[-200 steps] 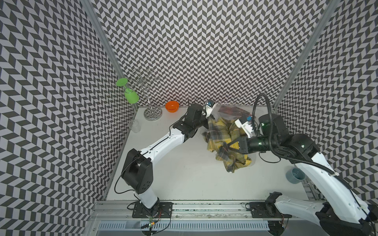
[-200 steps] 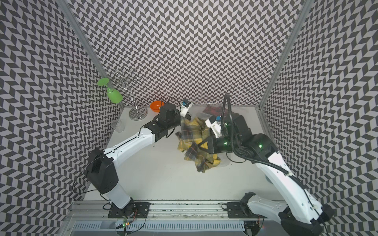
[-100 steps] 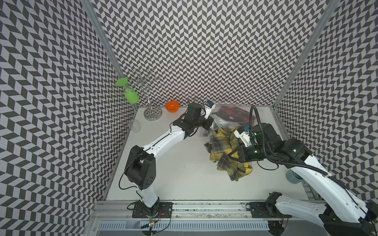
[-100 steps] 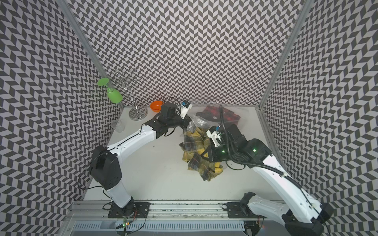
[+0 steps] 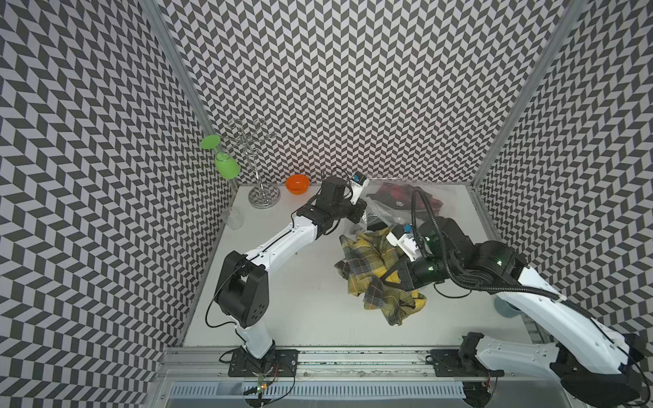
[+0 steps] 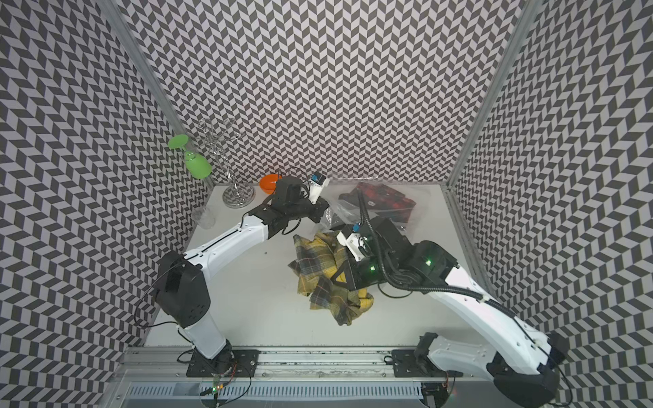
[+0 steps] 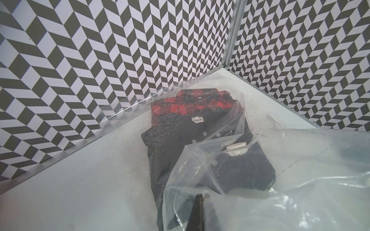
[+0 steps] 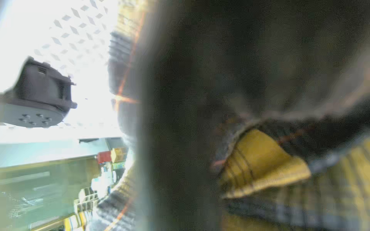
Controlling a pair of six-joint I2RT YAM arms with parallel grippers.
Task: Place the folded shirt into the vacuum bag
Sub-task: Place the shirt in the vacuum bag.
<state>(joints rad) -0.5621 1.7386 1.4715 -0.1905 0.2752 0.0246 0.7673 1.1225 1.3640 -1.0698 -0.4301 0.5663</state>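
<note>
The shirt (image 5: 367, 261) (image 6: 318, 263) is yellow plaid and crumpled. It hangs in a bunch from my right gripper (image 5: 390, 279) (image 6: 340, 279), which is shut on it just in front of the bag's mouth. Plaid cloth (image 8: 260, 166) fills the right wrist view and hides the jaws. The vacuum bag (image 5: 383, 205) (image 6: 348, 208) (image 7: 300, 160) lies at the back right, clear and crinkly, with its round white valve (image 7: 236, 146) showing. My left gripper (image 5: 360, 212) (image 6: 323, 212) (image 7: 200, 195) is shut on the bag's edge and holds it up.
A red-and-black shirt (image 5: 403, 197) (image 7: 192, 108) lies inside the bag. At the back left are an orange bowl (image 5: 297, 183), a wire glass rack (image 5: 261, 166) with a green glass (image 5: 226, 166), and a clear cup (image 5: 233, 217). A grey-blue cup (image 5: 503, 307) sits at the right edge.
My right gripper has drawn the yellow shirt back from the bag's mouth toward the table's front and lower. More of the bag now shows. My left gripper has kept its hold.
</note>
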